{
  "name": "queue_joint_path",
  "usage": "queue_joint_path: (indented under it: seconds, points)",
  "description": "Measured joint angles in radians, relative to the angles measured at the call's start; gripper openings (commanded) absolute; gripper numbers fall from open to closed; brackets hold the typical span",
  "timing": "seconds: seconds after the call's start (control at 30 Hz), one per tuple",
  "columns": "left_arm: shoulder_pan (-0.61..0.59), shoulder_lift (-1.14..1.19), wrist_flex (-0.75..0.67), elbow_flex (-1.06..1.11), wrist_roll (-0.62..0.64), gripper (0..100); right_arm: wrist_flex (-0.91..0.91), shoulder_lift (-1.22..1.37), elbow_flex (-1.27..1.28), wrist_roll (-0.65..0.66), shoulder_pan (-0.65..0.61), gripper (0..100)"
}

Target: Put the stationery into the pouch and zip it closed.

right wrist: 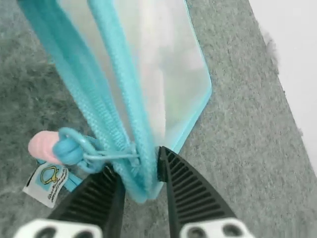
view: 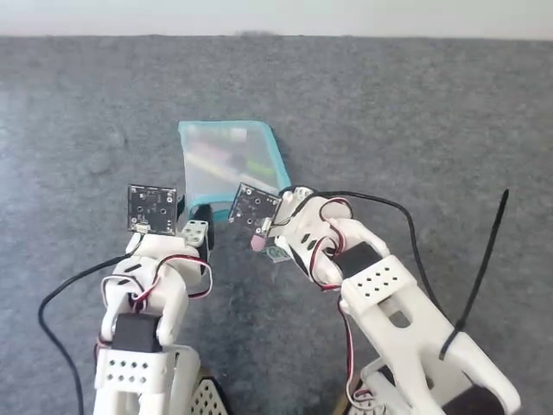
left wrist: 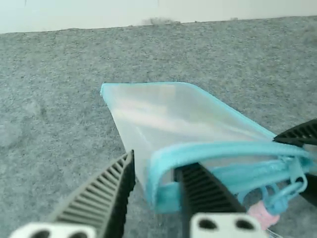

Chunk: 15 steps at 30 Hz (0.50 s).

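Note:
A translucent pouch (view: 226,160) with a teal zipper band lies mid-table, and coloured stationery shows faintly through its wall. My left gripper (left wrist: 157,166) is opening around the pouch's (left wrist: 173,119) near corner at one end of the zipper. At the other end, my right gripper (right wrist: 137,166) is shut on the band of the pouch (right wrist: 163,64). Just beside it hang the teal zipper pull (right wrist: 74,148) and a pink charm (right wrist: 43,145). In the high view the left gripper (view: 199,223) and right gripper (view: 270,226) stand side by side at the pouch's near edge.
Grey carpet-like cloth (view: 415,121) covers the table, with a pale wall (view: 276,17) along the far edge. A white tag (right wrist: 49,179) dangles by the pull. The right arm's black cable (view: 484,251) loops to the right.

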Motion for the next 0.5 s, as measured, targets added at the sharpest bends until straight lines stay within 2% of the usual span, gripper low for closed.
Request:
queue_joint_path:
  seconds: [0.33, 0.5]
  points:
    - [0.000, -0.009, 0.132, -0.180, 0.002, 21, 0.279, 0.000, -0.160, -0.121, 0.038, 0.7]
    - [0.003, -0.112, 0.192, -0.198, 0.002, 21, 0.364, 0.000, -0.218, -0.163, 0.040, 0.7]
